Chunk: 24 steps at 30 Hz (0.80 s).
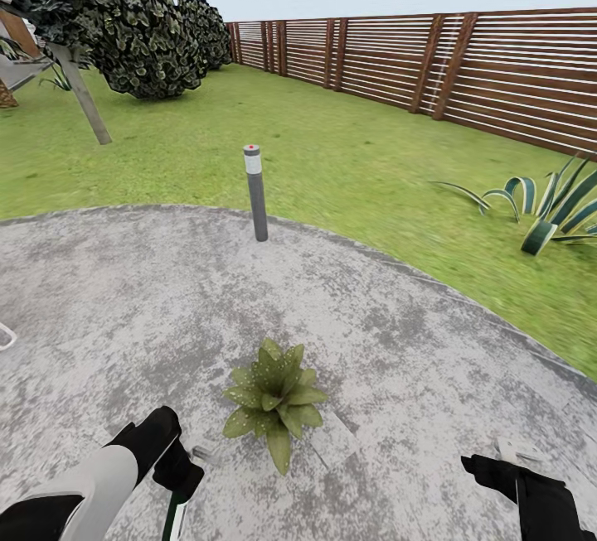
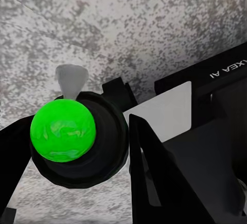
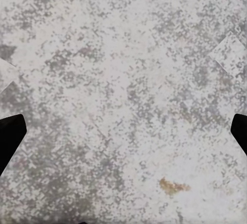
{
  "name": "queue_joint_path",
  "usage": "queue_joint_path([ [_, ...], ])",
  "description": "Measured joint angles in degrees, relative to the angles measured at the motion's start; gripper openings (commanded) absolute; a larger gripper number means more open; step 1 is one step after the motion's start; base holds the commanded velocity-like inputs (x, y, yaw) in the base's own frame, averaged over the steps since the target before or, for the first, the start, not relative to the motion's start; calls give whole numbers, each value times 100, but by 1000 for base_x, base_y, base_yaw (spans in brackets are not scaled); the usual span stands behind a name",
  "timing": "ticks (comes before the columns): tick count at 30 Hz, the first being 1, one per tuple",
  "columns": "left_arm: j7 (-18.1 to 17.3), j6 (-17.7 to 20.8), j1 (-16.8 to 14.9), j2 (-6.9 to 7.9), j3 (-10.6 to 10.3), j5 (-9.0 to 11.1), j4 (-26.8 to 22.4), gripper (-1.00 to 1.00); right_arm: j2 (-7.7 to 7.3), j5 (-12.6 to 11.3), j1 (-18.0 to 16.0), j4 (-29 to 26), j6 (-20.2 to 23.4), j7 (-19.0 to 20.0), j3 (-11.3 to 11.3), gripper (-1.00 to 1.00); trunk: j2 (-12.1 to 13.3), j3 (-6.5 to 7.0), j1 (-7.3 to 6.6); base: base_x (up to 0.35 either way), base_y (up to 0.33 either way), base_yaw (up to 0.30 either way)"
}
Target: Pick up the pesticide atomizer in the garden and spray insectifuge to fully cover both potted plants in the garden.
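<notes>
Round grey paved patio [image 1: 124,301], potted plant [image 1: 274,398] on it, bollard lamp [image 1: 255,191] at edge

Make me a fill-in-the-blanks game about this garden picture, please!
1. The potted plant sits on the round grey ____.
2. The dot on top of the bollard lamp is ____.
3. The ball between the left gripper's fingers is ____.
4. The fence is made of ____.

Missing words: patio; red; green; wood

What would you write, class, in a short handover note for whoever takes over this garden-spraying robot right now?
Left pincer: shut on the pesticide atomizer, nozzle over the grey patio.
Right pincer: open, empty, above bare paving.
One potted plant sits on the patio just ahead, between the arms, its leaves speckled white.
Done: atomizer picked up.
Left: check this plant's cover, then find and spray the second.
</notes>
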Motion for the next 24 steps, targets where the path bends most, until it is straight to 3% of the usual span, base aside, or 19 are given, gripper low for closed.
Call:
queue_joint_path([
  [24, 0, -7, 0, -5, -8, 2, 30, -100, 3, 0, 0, 12, 0, 0, 0, 100, 0, 0, 0, 0, 0, 0],
])
